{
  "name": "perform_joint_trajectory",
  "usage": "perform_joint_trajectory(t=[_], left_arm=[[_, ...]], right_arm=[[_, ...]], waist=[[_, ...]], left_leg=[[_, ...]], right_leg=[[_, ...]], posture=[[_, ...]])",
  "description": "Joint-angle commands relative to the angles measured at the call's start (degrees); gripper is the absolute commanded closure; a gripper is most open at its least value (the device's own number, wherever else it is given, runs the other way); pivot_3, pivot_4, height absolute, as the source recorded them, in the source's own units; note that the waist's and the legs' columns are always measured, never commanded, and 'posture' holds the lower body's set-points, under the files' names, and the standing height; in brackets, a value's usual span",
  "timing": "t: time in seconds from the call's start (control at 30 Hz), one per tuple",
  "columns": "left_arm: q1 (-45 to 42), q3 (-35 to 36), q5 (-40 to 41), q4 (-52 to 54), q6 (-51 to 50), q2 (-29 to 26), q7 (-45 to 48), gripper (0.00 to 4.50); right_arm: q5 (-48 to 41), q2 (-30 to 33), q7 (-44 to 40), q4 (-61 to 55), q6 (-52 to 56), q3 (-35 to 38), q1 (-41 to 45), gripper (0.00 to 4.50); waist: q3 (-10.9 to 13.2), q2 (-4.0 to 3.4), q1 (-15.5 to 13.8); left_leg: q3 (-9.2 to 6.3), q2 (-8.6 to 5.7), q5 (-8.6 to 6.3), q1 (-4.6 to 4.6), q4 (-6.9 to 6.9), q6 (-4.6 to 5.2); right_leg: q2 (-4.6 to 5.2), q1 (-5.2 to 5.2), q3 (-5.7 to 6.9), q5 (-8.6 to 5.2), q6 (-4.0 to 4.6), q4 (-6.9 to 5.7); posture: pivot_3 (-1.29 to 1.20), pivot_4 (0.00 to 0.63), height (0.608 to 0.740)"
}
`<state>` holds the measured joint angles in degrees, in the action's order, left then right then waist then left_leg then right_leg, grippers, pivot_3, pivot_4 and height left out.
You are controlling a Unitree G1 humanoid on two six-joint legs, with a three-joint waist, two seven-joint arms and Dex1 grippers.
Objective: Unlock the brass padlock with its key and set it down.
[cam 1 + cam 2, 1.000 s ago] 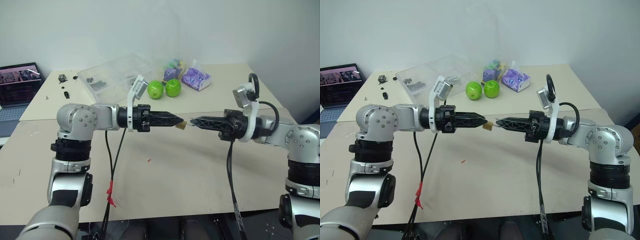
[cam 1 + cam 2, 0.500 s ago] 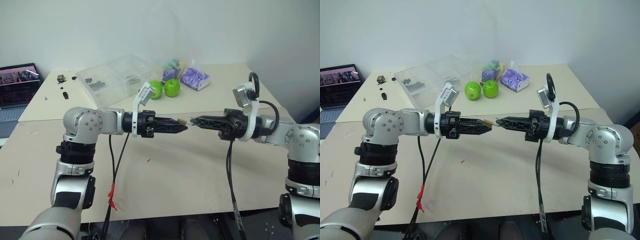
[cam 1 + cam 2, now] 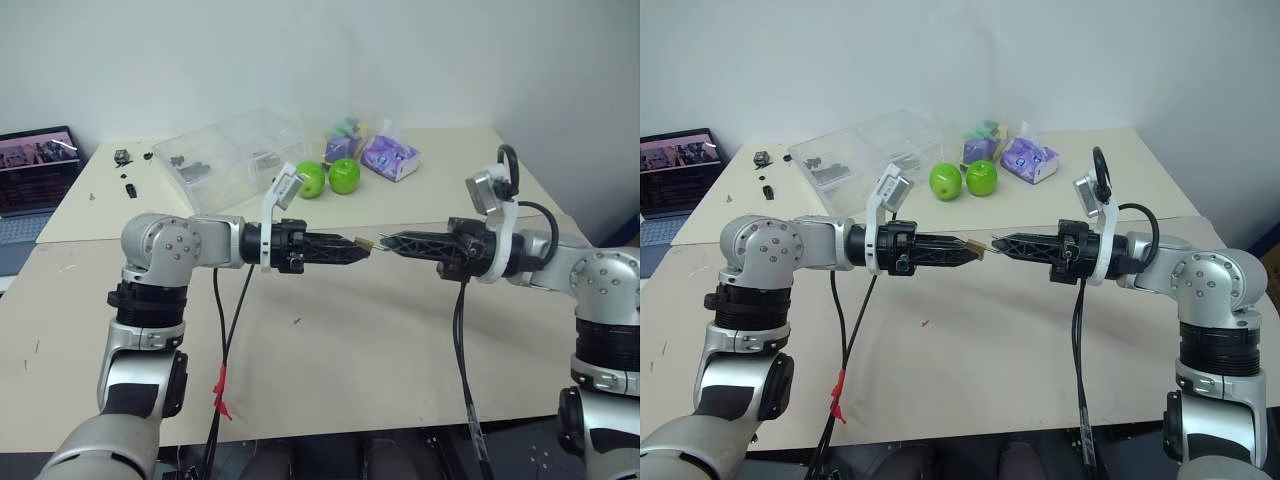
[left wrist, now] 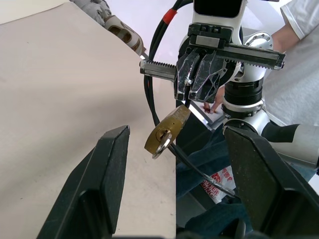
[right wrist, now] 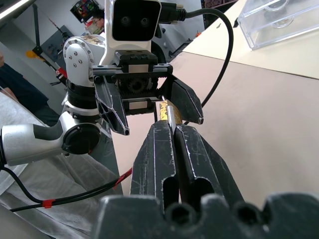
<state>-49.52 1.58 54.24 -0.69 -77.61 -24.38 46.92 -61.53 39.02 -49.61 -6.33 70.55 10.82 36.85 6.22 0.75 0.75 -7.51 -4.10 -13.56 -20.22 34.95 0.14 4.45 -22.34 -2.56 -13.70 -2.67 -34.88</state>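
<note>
At frame centre, above the counter (image 3: 330,350), the brass padlock (image 4: 167,131) is hung by its shackle from the shut right claw (image 4: 195,93), keyway presented between the spread, empty fingers of the left claw (image 4: 172,144).

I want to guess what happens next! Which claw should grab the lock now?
Left, probably. The left claw is open with the brass padlock hanging between its fingers; the right claw is already shut, dangling it.

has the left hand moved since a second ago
Barely. Against the two green apples on the table behind it, the left hand has kept nearly the same place by the shut right hand, and its open black fingers flank the small brass padlock.
</note>
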Motion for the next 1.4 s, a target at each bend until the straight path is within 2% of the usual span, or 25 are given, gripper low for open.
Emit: perform_joint_trajectory(t=[0.03,0.7,0.87,1.03,1.2,1.3,1.4], left_arm=[[-1.03,1.56,1.27,2.03,0.46,-0.49,0.41,1.32],[-1.19,0.59,0.31,1.7,1.5,-0.52,1.28,1.32],[-1.18,0.24,-0.89,1.69,2.7,-2.67,2.44,1.32],[-0.89,0.44,-2.56,0.37,4.89,-7.21,5.25,1.32],[-0.06,-0.24,-3.09,0.74,6.13,-10.2,8.21,0.01],[1.52,-2.11,-4.79,2.84,9.25,-13.17,11.72,0.01],[4.12,-6.46,-10.95,5.8,18.18,-18.42,17.53,0.01]], right_arm=[[-0.74,0.46,-0.55,-1.1,-1.14,1.27,0.83,4.5],[-0.6,0.3,-0.48,-1.25,-1.47,1.32,0.58,4.5],[-0.4,0.45,-0.7,-1.18,-1.55,1.22,0.4,4.5],[-0.72,0.93,-1.21,-1.47,-1.2,1.35,0.36,4.5],[-0.36,1.38,-1.99,-2.12,-1.37,0.56,-0.06,4.5],[0.52,1.74,-2.52,-2.78,-1.87,-0.29,-0.6,4.5],[3.08,2.92,-3.77,-4.56,-3.19,-2.84,-1.79,4.5]], waist=[[0.0,0.0,0.0],[0.0,0.0,0.0],[0.0,0.0,0.06],[0.0,-0.01,0.07],[0.0,-0.01,-0.05],[0.0,-0.01,-0.01],[0.01,-0.03,0.07]], left_leg=[[0.0,0.0,0.0,0.0,0.0,0.0],[0.0,0.0,0.0,0.0,0.0,0.0],[0.0,0.0,0.0,0.0,0.0,0.0],[0.0,0.01,0.0,0.01,-0.01,0.0],[0.0,-0.01,0.0,0.0,-0.01,0.0],[0.0,0.0,-0.01,0.0,-0.03,0.01],[0.0,0.01,-0.01,0.0,-0.07,0.01]], right_leg=[[0.0,0.0,0.0,0.0,0.0,0.0],[0.0,0.0,0.0,0.0,0.0,0.0],[-0.01,0.0,0.0,0.0,0.0,0.0],[-0.01,-0.01,0.0,0.0,0.0,-0.01],[0.01,-0.01,0.01,0.0,0.0,0.01],[0.0,-0.02,0.01,0.0,0.0,0.01],[-0.01,-0.03,0.0,0.0,0.0,0.03]], posture=[[0.0,0.15,0.74],[0.0,0.15,0.74],[0.0,0.15,0.74],[0.0,0.15,0.74],[0.0,0.15,0.74],[0.0,0.15,0.74],[0.0,0.15,0.74]])
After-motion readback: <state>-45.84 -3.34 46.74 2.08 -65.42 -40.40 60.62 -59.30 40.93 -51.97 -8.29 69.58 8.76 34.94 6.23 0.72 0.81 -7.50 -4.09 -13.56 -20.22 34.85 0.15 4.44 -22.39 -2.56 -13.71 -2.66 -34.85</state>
